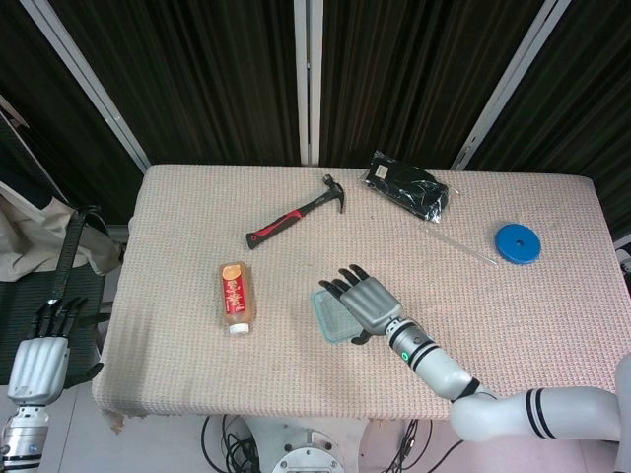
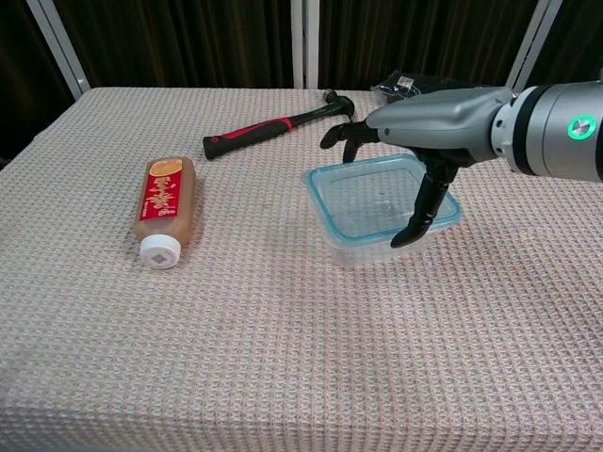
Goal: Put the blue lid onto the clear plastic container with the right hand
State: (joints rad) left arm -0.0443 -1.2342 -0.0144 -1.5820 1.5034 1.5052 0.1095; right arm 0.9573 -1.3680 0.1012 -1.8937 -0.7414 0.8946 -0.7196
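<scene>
Your right hand (image 2: 415, 151) grips the lid (image 2: 377, 193) over the container (image 2: 377, 247).
Woven beige table (image 1: 177, 365), dark curtains (image 1: 217, 69) at 12; left hand (image 1: 39, 365) hangs off-table at 8, fingers loosely apart.

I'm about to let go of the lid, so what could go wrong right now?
The blue lid is held just above the clear container by the right hand. If a corner is not seated, releasing may leave it tilted. Fingers withdrawing could drag the lid or nudge the light container.
</scene>
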